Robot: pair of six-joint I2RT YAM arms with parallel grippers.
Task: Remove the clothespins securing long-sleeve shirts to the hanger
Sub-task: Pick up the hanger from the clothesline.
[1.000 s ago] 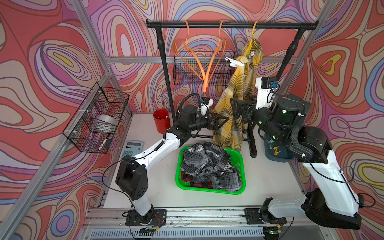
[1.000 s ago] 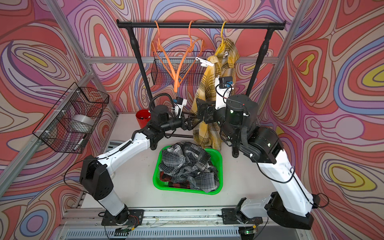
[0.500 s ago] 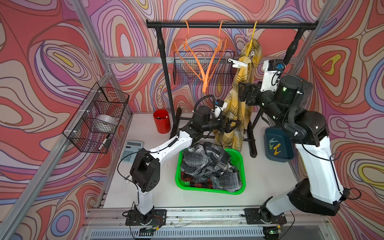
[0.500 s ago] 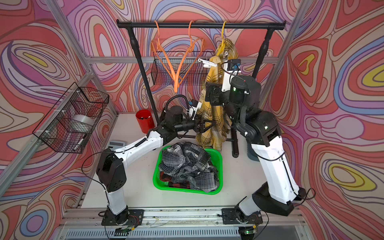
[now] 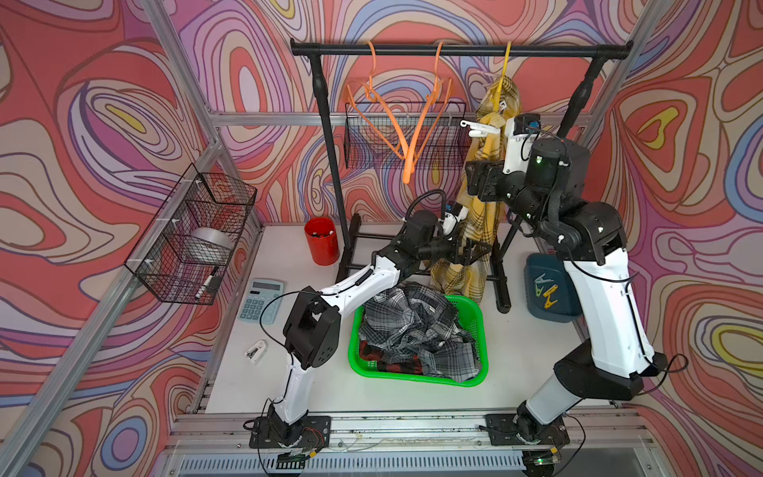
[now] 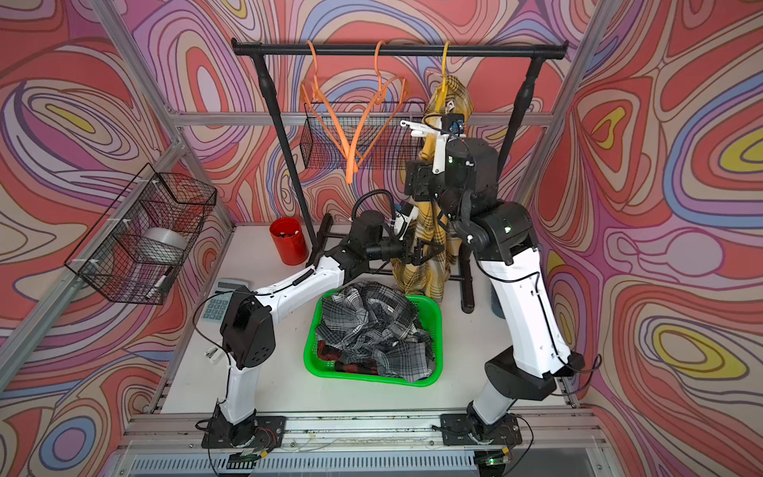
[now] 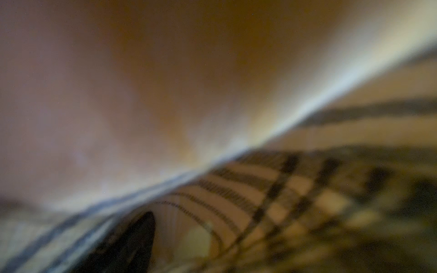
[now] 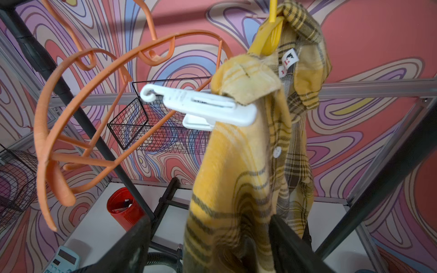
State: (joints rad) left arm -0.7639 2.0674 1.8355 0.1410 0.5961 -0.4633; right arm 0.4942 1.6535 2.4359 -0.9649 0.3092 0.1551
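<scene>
- Basket first: the green basket (image 5: 475, 320), nearest the front, holds the grey plaid shirt (image 5: 413, 326) with a red-and-black shirt (image 5: 384, 363) under it.
- Behind it, the left gripper (image 5: 475, 252) stands spread against the low folds of the yellow plaid shirt (image 5: 483, 223). I cannot confirm that it pinches anything.
- Higher up, the right gripper (image 8: 210, 236) is spread too. Its fingers sit either side of the hanging cloth, below the white clothespin (image 8: 201, 107).
- That clothespin bites the shirt's shoulder onto the yellow hanger (image 8: 267, 45). To do this step well, I judge the right arm should rise clear of the cloth, squeeze the pin's free tail ends and draw it off sideways. The left can steady the shirt meanwhile.
- Hidden: the left wrist view is a blur of fabric, so contact there is unclear. The shirt's far shoulder cannot be seen, nor whether a second pin sits there.
</scene>
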